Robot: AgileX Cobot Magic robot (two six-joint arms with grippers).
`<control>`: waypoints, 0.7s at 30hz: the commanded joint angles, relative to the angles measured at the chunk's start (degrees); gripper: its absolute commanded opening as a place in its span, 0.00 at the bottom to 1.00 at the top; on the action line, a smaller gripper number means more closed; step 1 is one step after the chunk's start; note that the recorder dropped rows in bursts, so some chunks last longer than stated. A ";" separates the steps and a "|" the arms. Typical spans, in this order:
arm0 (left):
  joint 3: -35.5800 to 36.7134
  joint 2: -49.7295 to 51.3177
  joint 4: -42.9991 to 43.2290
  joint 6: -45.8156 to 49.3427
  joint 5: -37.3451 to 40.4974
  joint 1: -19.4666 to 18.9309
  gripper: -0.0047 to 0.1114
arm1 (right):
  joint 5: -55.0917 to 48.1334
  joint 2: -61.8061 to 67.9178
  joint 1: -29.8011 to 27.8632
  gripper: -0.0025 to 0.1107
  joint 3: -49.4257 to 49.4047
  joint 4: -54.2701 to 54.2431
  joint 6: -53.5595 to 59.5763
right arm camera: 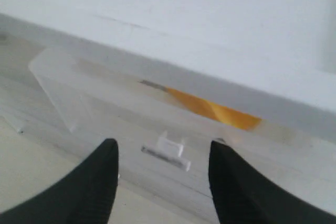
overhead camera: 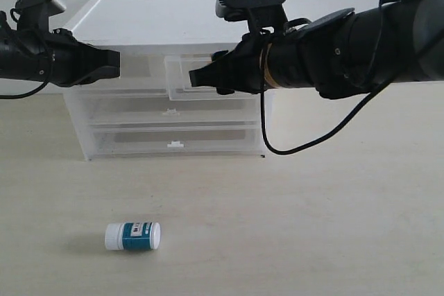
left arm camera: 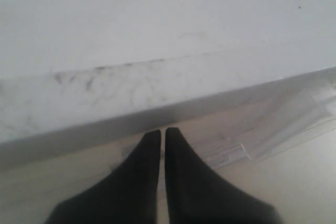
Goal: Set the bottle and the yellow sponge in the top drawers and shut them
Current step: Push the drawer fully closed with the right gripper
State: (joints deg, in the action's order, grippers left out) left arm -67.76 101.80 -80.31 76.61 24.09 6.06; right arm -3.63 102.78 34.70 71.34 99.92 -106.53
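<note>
The white bottle with a teal label lies on its side on the table, near the front left, far from both grippers. The top right drawer stands partly pulled out of the cabinet. Through its clear front the yellow sponge shows inside. My right gripper is open just in front of that drawer, its fingers either side of the white tab handle without touching it. My left gripper is shut and empty at the front of the top left drawer.
Two full-width drawers sit closed below the top pair. A black cable hangs from the right arm in front of the cabinet's right corner. The pale table stretches out in front.
</note>
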 commanded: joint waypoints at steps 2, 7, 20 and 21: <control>-0.51 0.86 -0.63 -0.35 -3.30 -0.17 0.07 | -2.60 0.44 -0.45 0.45 1.38 0.02 0.67; -0.51 0.86 -0.63 -0.35 -3.14 -0.17 0.07 | -2.84 3.33 -0.45 0.45 3.32 0.02 0.67; -0.51 0.86 1.49 -1.05 -2.83 -0.17 0.07 | 2.66 3.39 -0.45 0.45 5.95 -0.57 0.65; -0.51 0.86 2.21 -1.90 -2.94 -0.17 0.07 | 3.63 2.55 -0.45 0.45 5.63 -0.57 0.65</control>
State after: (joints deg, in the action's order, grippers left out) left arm -67.80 101.80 -78.98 75.83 24.09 6.06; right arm -1.52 106.87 34.70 76.55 99.32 -105.73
